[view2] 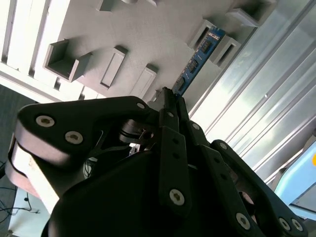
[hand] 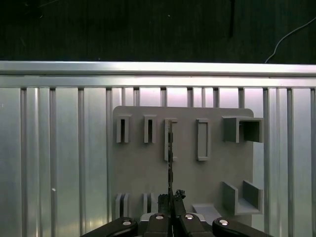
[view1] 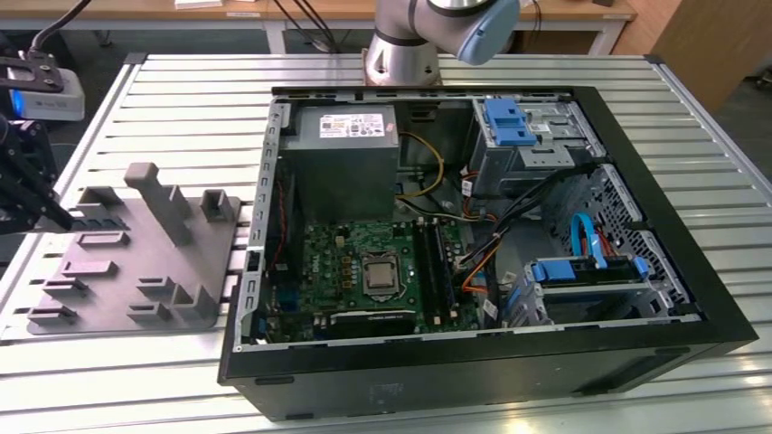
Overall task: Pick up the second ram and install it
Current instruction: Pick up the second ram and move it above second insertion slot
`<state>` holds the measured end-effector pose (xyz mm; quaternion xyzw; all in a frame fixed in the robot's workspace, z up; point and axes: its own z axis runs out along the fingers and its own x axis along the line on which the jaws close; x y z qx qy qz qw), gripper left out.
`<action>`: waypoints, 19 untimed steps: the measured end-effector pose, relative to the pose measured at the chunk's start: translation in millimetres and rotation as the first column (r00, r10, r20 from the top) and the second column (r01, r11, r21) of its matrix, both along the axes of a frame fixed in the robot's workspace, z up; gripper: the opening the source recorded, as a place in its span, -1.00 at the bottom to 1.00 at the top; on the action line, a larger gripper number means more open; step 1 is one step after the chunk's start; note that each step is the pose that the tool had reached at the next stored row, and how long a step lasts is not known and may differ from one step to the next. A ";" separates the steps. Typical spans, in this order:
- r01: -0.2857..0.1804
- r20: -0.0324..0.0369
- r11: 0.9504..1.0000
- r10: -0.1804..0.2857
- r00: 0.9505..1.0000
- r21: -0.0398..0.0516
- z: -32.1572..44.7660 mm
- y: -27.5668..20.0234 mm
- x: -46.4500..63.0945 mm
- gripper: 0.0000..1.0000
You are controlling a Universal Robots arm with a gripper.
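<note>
Second ram (view2: 199, 59) on edge, far end free above grey tray (view2: 148, 34); hand (view2: 170, 96) clamped on near end.

Open computer case (view1: 483, 362) on slatted table (view1: 181, 81); claw (view1: 42, 212) by grey tray (view1: 133, 262), exterior view's left.

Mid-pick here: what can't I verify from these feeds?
- Exterior view: the tool is cut off by the picture's left edge.
- Second wrist view: the near end of the second ram is hidden behind the tool.
- First wrist view: the second ram is edge-on, chips hidden.
- Exterior view: memory slots too small to tell which are filled.
</note>
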<state>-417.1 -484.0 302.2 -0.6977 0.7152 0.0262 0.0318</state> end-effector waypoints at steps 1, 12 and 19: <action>0.000 0.000 1.000 0.000 1.000 0.001 0.7 0.0 0.0 -0.73; 0.000 0.000 1.000 0.000 1.000 0.009 13.4 0.0 0.0 -0.73; 0.000 0.000 1.000 0.000 1.000 0.011 25.2 0.0 0.0 -0.73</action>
